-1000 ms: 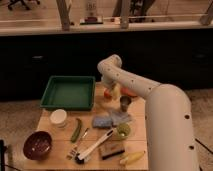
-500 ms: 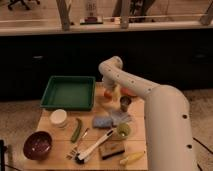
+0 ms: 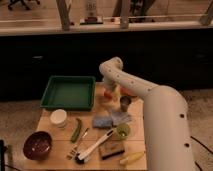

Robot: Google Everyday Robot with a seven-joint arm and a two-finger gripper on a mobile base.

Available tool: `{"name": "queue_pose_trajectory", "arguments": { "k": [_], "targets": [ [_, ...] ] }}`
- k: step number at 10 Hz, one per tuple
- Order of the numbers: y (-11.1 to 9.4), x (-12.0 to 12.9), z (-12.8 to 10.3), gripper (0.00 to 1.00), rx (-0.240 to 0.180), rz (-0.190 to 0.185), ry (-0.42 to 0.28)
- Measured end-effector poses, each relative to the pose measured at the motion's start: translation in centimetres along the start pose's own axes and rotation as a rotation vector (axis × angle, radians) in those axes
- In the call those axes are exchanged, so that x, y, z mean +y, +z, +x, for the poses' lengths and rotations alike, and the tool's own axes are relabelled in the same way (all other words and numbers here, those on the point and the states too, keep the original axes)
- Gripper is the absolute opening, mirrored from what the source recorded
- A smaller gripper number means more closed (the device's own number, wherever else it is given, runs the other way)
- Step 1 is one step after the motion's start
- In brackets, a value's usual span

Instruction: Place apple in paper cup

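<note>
The apple (image 3: 106, 97) is a small orange-red fruit at the back of the wooden table (image 3: 55, 131), just right of the green tray. My gripper (image 3: 109, 92) points down right at the apple and partly hides it. I cannot tell whether it touches the apple, but it does not hold it. The white paper cup (image 3: 58, 118) stands upright near the table's left side, in front of the tray and well to the left of and nearer than the gripper.
A green tray (image 3: 69, 92) sits at back left. A flat orange dish (image 3: 128, 92) and a metal cup (image 3: 125, 103) are right of the gripper. A maroon bowl (image 3: 38, 145), green vegetable (image 3: 76, 130), blue cloth (image 3: 102, 122), brush (image 3: 95, 146), sponge (image 3: 111, 149) and banana (image 3: 131, 158) lie in front.
</note>
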Motion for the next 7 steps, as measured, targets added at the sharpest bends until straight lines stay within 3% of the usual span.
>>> {"name": "queue_pose_trajectory", "arguments": {
  "k": [7],
  "targets": [
    [0.39, 0.22, 0.27, 0.8, -0.007, -0.003, 0.01]
  ]
}}
